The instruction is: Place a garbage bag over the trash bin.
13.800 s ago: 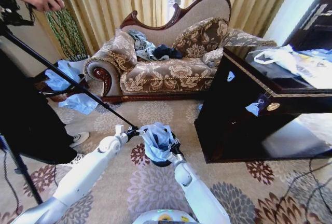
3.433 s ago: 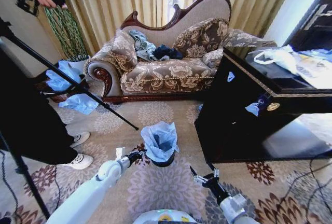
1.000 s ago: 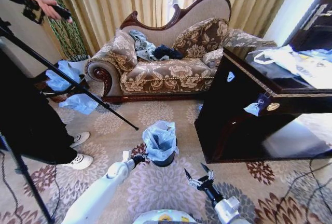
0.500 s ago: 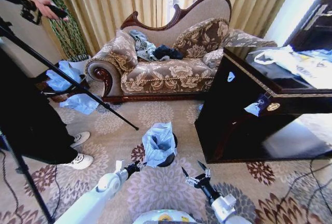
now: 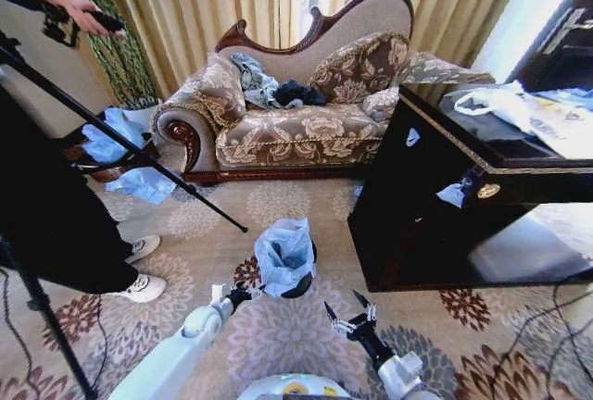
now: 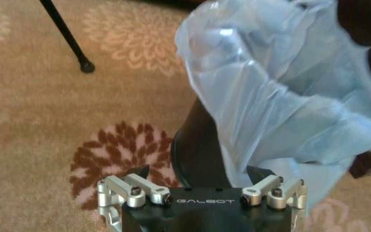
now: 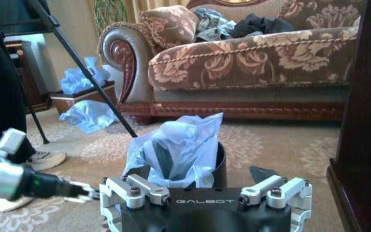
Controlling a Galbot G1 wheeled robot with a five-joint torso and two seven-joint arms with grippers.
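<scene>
The trash bin [image 5: 300, 287] is a small black cylinder standing on the patterned carpet in front of the sofa. The pale blue garbage bag [image 5: 285, 254] sits crumpled in and over its top and hangs down the side facing me. My left gripper [image 5: 247, 294] is low beside the bin, open, with the bag's hanging edge [image 6: 282, 96] close in front of its fingers and the bin wall [image 6: 195, 150] just beyond. My right gripper [image 5: 342, 303] is open on the bin's other side, a short way back from it. From there the bag [image 7: 179, 145] and the bin rim [image 7: 219, 164] face it.
A floral sofa [image 5: 296, 113] stands behind the bin and a black cabinet [image 5: 435, 196] close on the right. A tripod leg [image 5: 139, 155] slants across the left, with a person's shoes [image 5: 144, 287] beside it. Blue plastic sheets [image 5: 139, 182] lie by the sofa's arm.
Both grippers, earlier up at the bin's rim on the bag, have drawn back and let go. In the last second the left gripper pulled back, then edged in again.
</scene>
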